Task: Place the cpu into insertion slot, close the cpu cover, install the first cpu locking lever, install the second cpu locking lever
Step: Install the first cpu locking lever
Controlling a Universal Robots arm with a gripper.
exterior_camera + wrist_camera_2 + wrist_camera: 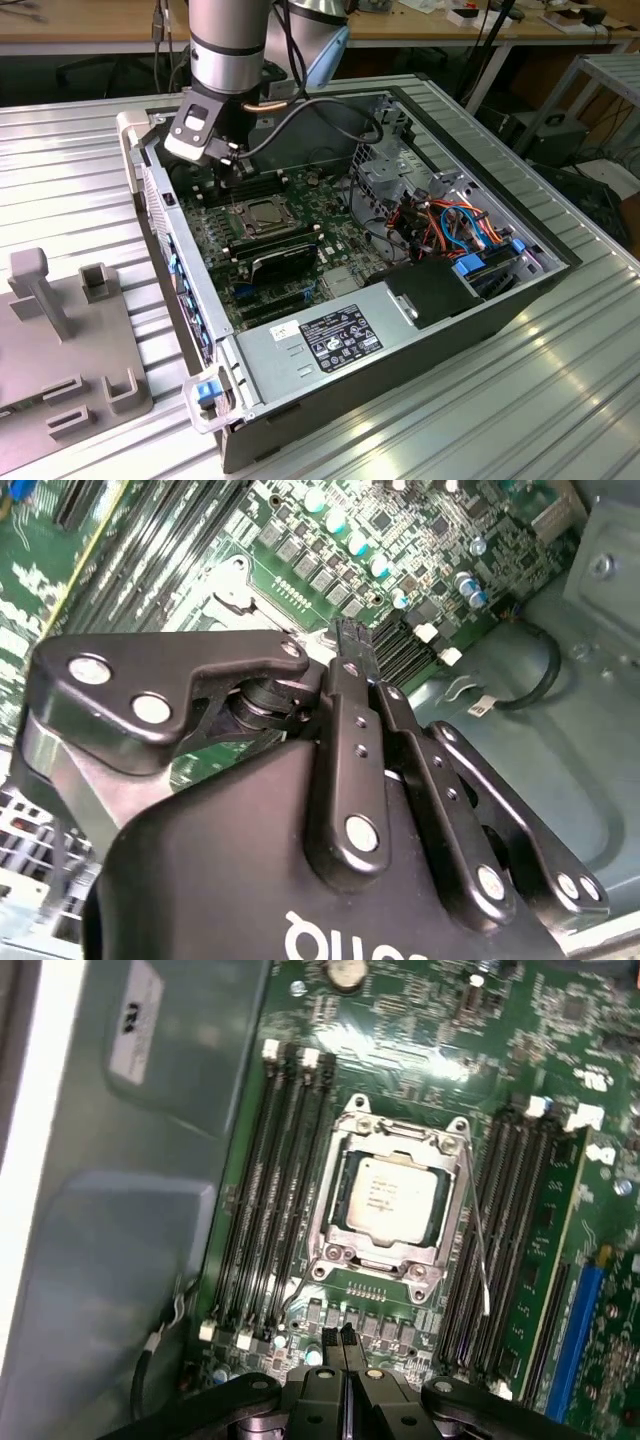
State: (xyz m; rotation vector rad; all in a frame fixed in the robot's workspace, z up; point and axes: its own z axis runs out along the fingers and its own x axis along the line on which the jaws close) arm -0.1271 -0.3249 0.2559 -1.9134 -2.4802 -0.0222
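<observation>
First wrist view shows the claw (345, 1345) with its two fingertips (333, 1338) pressed together and nothing pinched between them. It hangs over a row of small parts (365, 1295) just beside the near edge of the socket (432, 1272). In the second wrist view the claw (345, 640) looks the same, shut and empty above the green board (420, 530). The chip (392, 1198) already lies inside the socket, and the cover (338, 1200) seems folded flat around it, so its metal top shows through the window. A thin wire lever (478, 1240) runs along one side of the socket and seems to stand a little away from it; I cannot tell if it is hooked. Long black memory slots (265, 1190) lie on both sides, and the grey case wall (120, 1210) is beyond them. My worry is the thin wire: a shut claw pushing on it may slip off and strike the small parts or a slot. If the cover is not fully down, pressing the lever could also load the chip unevenly.
</observation>
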